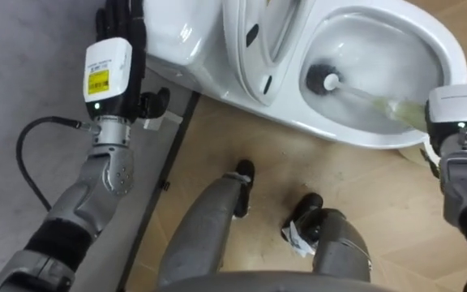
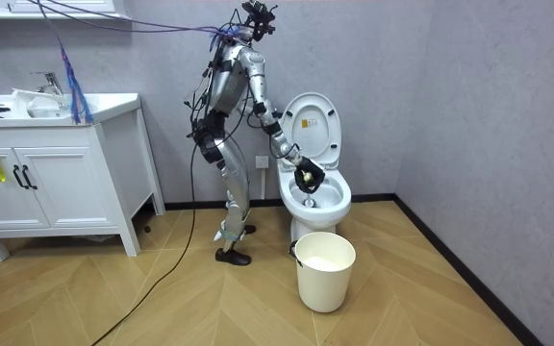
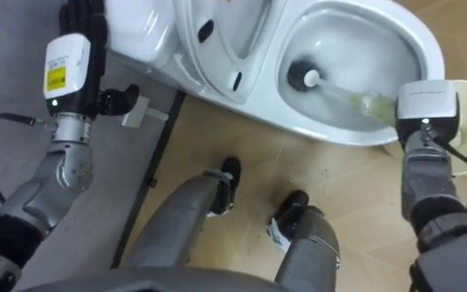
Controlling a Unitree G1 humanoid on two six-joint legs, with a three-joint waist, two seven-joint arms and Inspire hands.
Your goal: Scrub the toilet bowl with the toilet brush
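Left eye view, brush [image 1: 323, 79] in toilet bowl [image 1: 451, 50]

No wording can be read here. The back of my left hand [image 1: 124, 36] carries a white tag with a yellow sticker, its lines of print too small to make out. A small orange mark on the raised toilet lid [image 2: 320, 135] is equally unreadable.

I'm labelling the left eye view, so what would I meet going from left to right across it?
left hand → raised toilet seat → toilet brush → right hand
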